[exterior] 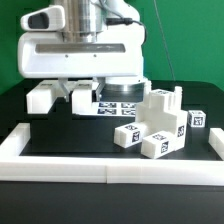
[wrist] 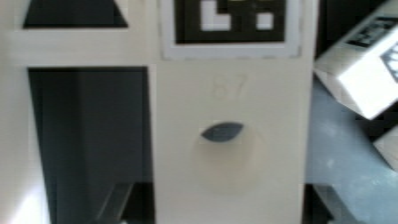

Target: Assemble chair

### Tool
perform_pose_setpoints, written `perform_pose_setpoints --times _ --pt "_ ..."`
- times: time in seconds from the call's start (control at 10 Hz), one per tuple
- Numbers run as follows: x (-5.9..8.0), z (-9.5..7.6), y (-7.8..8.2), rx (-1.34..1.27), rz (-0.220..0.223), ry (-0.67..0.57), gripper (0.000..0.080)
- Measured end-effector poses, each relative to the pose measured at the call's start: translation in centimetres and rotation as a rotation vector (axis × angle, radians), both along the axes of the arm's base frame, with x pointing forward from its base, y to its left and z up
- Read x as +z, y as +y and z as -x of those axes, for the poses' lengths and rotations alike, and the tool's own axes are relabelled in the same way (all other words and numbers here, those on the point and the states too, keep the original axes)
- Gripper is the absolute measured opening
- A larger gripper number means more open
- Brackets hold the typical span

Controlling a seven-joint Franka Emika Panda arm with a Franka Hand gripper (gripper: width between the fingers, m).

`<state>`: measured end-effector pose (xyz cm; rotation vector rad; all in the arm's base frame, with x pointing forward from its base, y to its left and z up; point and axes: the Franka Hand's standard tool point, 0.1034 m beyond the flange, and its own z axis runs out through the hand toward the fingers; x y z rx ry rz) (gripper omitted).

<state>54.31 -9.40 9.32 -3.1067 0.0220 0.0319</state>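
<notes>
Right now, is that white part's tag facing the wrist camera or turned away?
Facing it: the white part shows its tag in the wrist view.

Chair blocks (exterior: 158, 125): white, black-and-white square tags borne on faces. Slab (wrist: 222, 150): white; black-bordered tag (wrist: 231, 22) with white blocky pattern printed at one end; small dark grey-blue oval spot (wrist: 222, 132) seen mid-face. Surface (exterior: 70, 135): black. Border wall (exterior: 60, 170): plain white. Marker board (exterior: 122, 106): white, covered with black-and-white tags. Backdrop (exterior: 190, 40): plain green.
</notes>
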Motion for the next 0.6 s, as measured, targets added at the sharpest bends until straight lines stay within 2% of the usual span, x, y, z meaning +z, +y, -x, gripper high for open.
perform_pose_setpoints --times 0.2,0.5,0.6 --pt "1.2 0.5 1.5 -0.062 -0.011 -0.007 0.0288" --pt "3.8 0.7 4.2 -0.144 -0.04 0.004 0.0288" --pt "4.0 0.3 4.4 -0.137 -0.04 -0.001 0.0288"
